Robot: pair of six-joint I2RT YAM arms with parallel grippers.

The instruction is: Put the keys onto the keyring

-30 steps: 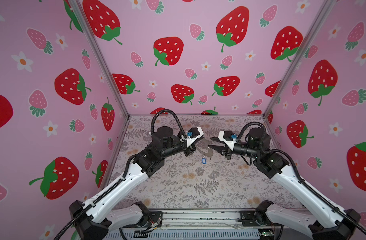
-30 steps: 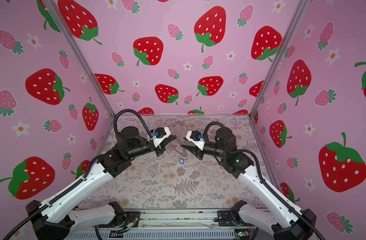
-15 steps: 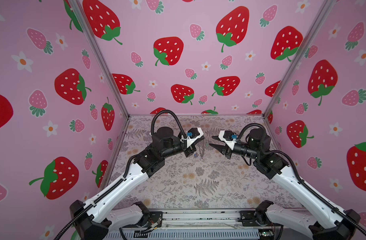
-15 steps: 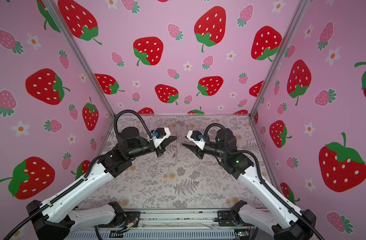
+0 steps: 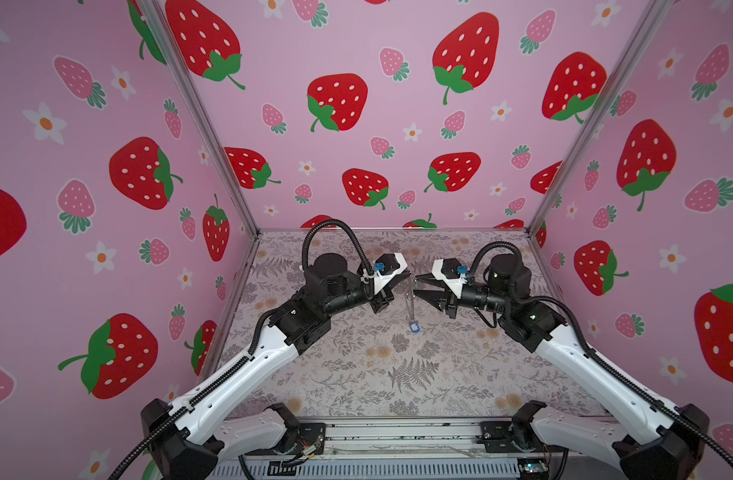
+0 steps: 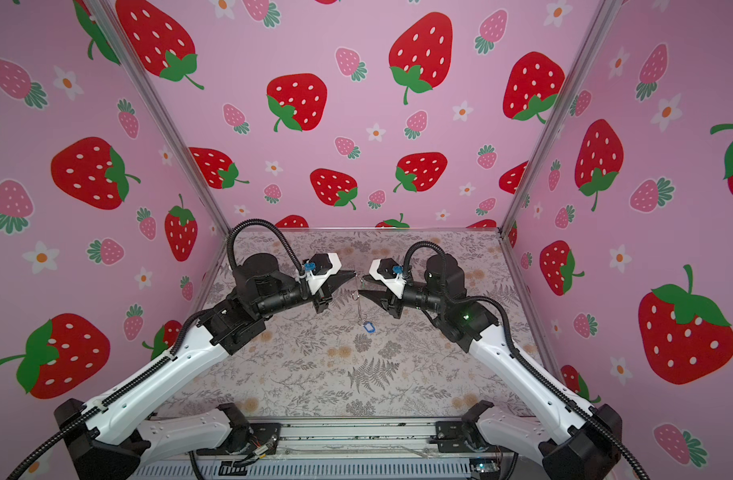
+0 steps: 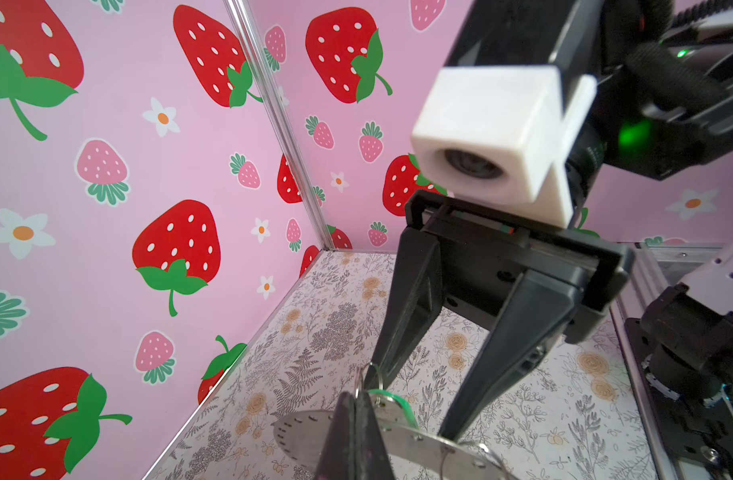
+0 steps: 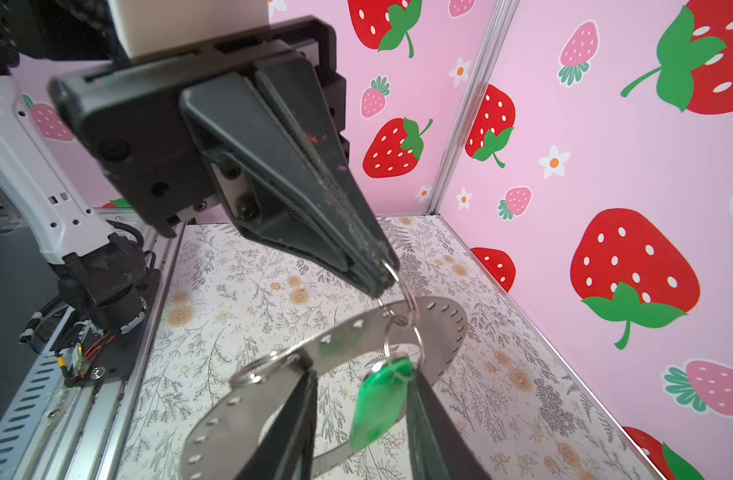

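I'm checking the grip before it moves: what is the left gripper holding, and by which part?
The left gripper, shut, pinches the small wire ring by its upper end; that ring links to the keyring.

I get bright, even, diffuse light, with only faint soft shadows on the floor [image 5: 398,374]. Both top views are wide, yet keep straight edges straight. Near the wrist lenses focus fails: the green key [image 8: 381,399] and a white camera housing [image 7: 493,133] blur.

Left end effector [image 5: 406,275] faces right end effector [image 5: 417,286], keyring [image 8: 340,336] and blue key [image 5: 414,327] plugging the gap: blocked. Open surface [image 5: 398,374] stretches toward the front edge.
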